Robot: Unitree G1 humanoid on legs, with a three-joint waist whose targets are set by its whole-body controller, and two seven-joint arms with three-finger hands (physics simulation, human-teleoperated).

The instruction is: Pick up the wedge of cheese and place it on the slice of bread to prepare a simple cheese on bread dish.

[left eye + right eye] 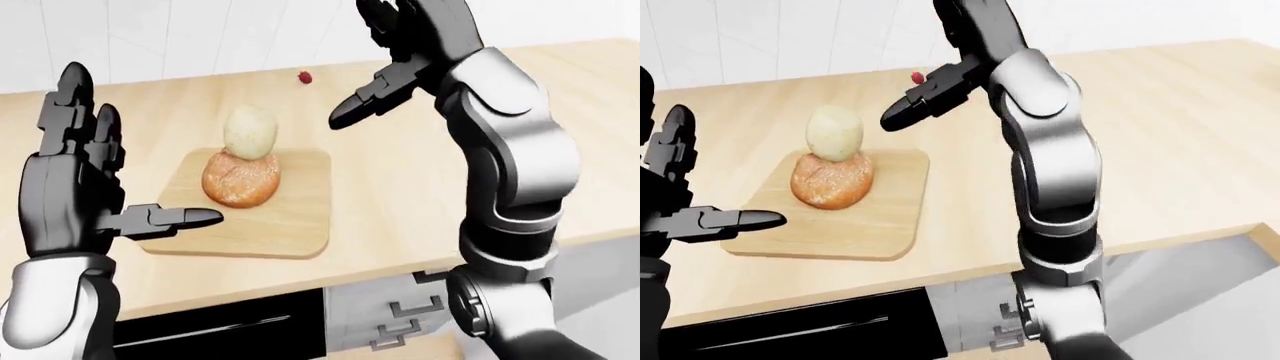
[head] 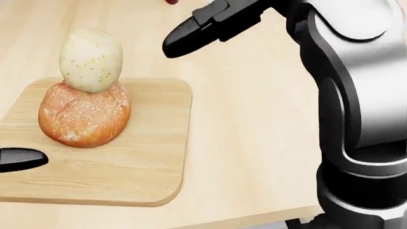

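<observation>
The cheese (image 1: 249, 131) is a pale, speckled, egg-shaped lump. It stands upright on top of the round brown bread (image 1: 241, 178), which lies on a wooden cutting board (image 1: 290, 221). My left hand (image 1: 120, 165) is open and empty at the board's left edge, fingers up and thumb pointing toward the bread. My right hand (image 1: 390, 71) is open and empty, raised above the counter to the upper right of the cheese and apart from it. The head view shows the cheese (image 2: 91, 59) resting on the bread (image 2: 84, 114) up close.
The board lies on a light wooden counter (image 1: 420, 187) with a white tiled wall behind it. A small red object (image 1: 305, 76) lies near the counter's far edge. A dark opening (image 1: 220, 330) and grey cabinet parts are under the counter's near edge.
</observation>
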